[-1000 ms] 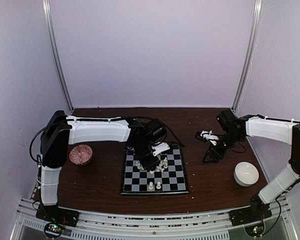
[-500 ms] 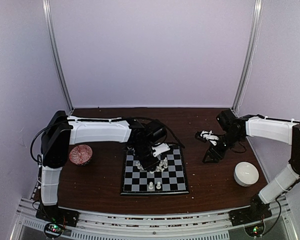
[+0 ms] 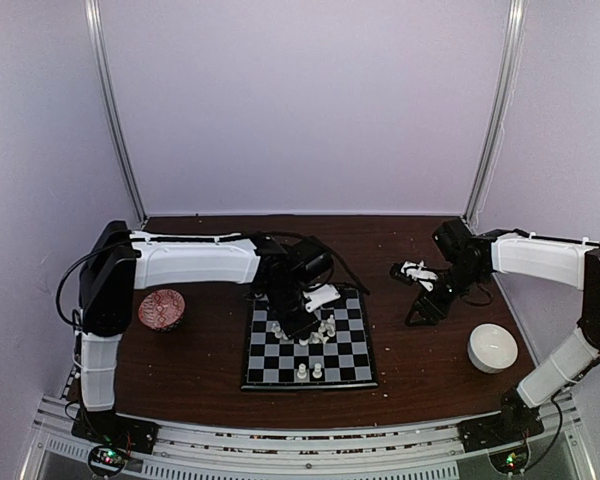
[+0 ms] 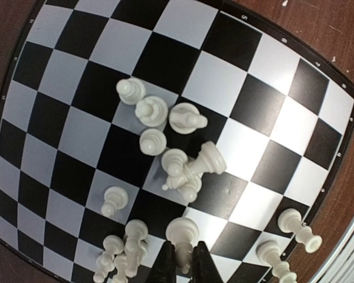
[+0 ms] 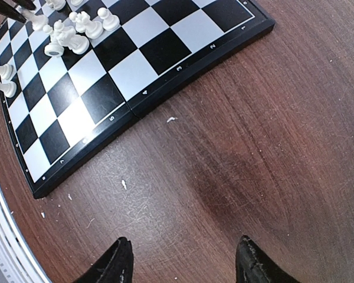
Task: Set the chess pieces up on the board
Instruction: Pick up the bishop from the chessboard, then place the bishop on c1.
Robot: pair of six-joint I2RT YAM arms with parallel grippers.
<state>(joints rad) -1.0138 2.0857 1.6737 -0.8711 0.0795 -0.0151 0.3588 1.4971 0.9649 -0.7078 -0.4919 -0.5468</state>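
The board [image 3: 346, 352] lies at the table's middle, black and white squares with a thin black rim. Small cream chess pieces [image 3: 326, 330] crowd its middle, several toppled in a pile [image 4: 186, 171]; two stand at the near edge [image 3: 310, 372]. My left gripper [image 3: 302, 328] hangs over that crowd, and in the left wrist view its jaws [image 4: 183, 246] pinch the stem of one chess piece [image 4: 182, 230]. My right gripper [image 3: 418, 311] stands open above bare wood right of the board, fingers wide apart [image 5: 184, 252] with nothing between them.
A red patterned bowl [image 3: 161, 309] sits left of the board and a white bowl [image 3: 493, 347] at the right. Pale crumbs [image 5: 124, 184] dot the brown table. A metal rail [image 3: 300, 445] runs along the near edge.
The left jaws have narrowed onto a piece on the board. Neither arm has visibly moved otherwise.
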